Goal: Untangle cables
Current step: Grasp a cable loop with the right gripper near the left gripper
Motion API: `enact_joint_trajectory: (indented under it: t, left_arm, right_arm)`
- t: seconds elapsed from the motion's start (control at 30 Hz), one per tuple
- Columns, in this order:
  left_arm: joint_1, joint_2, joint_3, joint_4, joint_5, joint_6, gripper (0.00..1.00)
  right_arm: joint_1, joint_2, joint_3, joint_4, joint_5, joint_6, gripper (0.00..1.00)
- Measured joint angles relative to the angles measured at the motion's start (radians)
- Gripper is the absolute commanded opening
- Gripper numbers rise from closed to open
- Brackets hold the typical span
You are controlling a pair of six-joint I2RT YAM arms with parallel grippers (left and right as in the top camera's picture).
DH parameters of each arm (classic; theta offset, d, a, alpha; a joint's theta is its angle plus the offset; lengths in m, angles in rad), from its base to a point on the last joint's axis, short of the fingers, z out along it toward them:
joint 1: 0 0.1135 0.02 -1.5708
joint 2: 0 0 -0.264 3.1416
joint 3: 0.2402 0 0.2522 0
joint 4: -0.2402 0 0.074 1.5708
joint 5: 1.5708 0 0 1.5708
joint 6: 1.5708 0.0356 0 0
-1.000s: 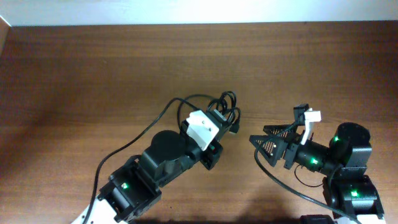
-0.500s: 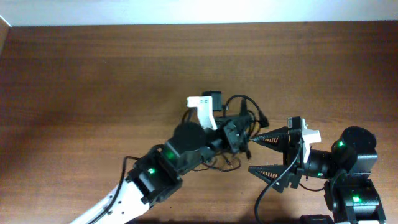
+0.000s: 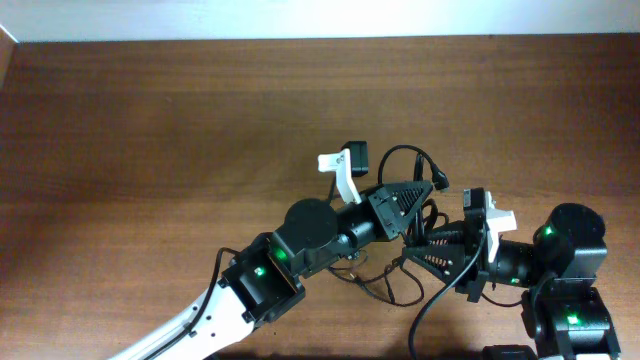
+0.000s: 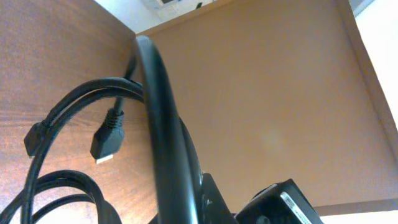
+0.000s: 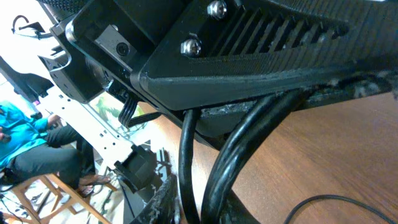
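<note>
The cables (image 3: 405, 149) are a bundle of thin black cords hanging over the middle of the table, with loose ends trailing on the wood (image 3: 385, 290). My left gripper (image 3: 415, 205) is shut on the bundle and holds it up. In the left wrist view one cord (image 4: 163, 124) runs down into the jaws, and a plug end (image 4: 104, 138) dangles beside it. My right gripper (image 3: 410, 252) sits just below and right of the left one, its jaws closed in on two cords (image 5: 239, 158) that pass between them. The left gripper's finger (image 5: 261, 43) fills the top of the right wrist view.
The brown wooden table (image 3: 150, 120) stretches wide to the left and back, ending at a white wall. A thicker black cable (image 3: 440, 300) belonging to the right arm curves along the front right. The right arm's base (image 3: 565, 300) stands at the front right corner.
The left arm swung right, carrying the bundle to the right gripper. The right gripper's jaws stood wide apart half a second ago and have now closed in around the cords.
</note>
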Motion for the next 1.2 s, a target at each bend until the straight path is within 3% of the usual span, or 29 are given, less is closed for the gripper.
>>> enact_joint_trajectory:
  t: [0.03, 0.07, 0.13, 0.17, 0.33, 0.43, 0.5, 0.6, 0.7, 0.93, 0.97, 1.03, 1.2]
  left_arm:
    - [-0.001, 0.002, 0.0, 0.012, 0.003, -0.01, 0.01]
    - [-0.001, 0.002, 0.0, 0.015, 0.006, -0.013, 0.14]
    - [-0.001, 0.002, 0.0, 0.015, 0.007, -0.019, 0.74]
    - [-0.002, 0.002, 0.0, 0.016, 0.005, -0.016, 0.99]
    - [-0.002, 0.002, 0.005, -0.056, 0.016, 0.159, 0.99]
    - [-0.002, 0.007, 0.014, -0.227, 0.044, 0.315, 0.99]
    - [-0.002, 0.01, 0.018, -0.369, 0.075, 0.49, 0.99]
    - [-0.002, 0.012, 0.025, -0.567, 0.096, 0.706, 0.99]
    - [-0.002, 0.013, 0.024, -0.654, 0.097, 0.843, 0.99]
    - [-0.002, 0.013, 0.024, -0.652, 0.145, 0.909, 1.0]
    - [-0.002, 0.013, 0.024, -0.653, 0.154, 0.909, 0.96]
    - [-0.002, 0.013, 0.024, -0.652, 0.163, 0.912, 0.73]
    - [-0.002, 0.013, 0.024, -0.626, 0.168, 0.917, 0.67]
  right_arm:
    - [0.0, 0.0, 0.0, 0.001, 0.005, -0.002, 0.04]
    - [0.0, 0.0, 0.0, 0.0, 0.008, -0.001, 0.04]
    - [0.0, 0.0, 0.0, 0.001, 0.008, -0.001, 0.04]
    - [0.0, 0.0, 0.0, 0.0, 0.008, 0.0, 0.04]
    - [0.0, 0.001, 0.0, -0.092, 0.168, 0.016, 0.04]
    - [0.0, 0.0, 0.0, -0.122, 0.333, 0.112, 0.04]
    - [0.0, 0.001, 0.0, -0.144, 0.425, 0.169, 0.04]
    - [0.0, 0.001, 0.0, -0.143, 0.478, 0.23, 0.04]
    - [0.0, 0.001, 0.0, -0.14, 0.484, 0.241, 0.04]
    - [0.0, 0.001, -0.001, 0.015, 0.291, 0.315, 0.04]
    - [0.0, 0.001, -0.001, 0.021, 0.277, 0.318, 0.04]
    - [0.0, 0.001, -0.001, 0.053, 0.238, 0.328, 0.04]
    - [0.0, 0.001, -0.001, 0.111, 0.205, 0.426, 0.04]
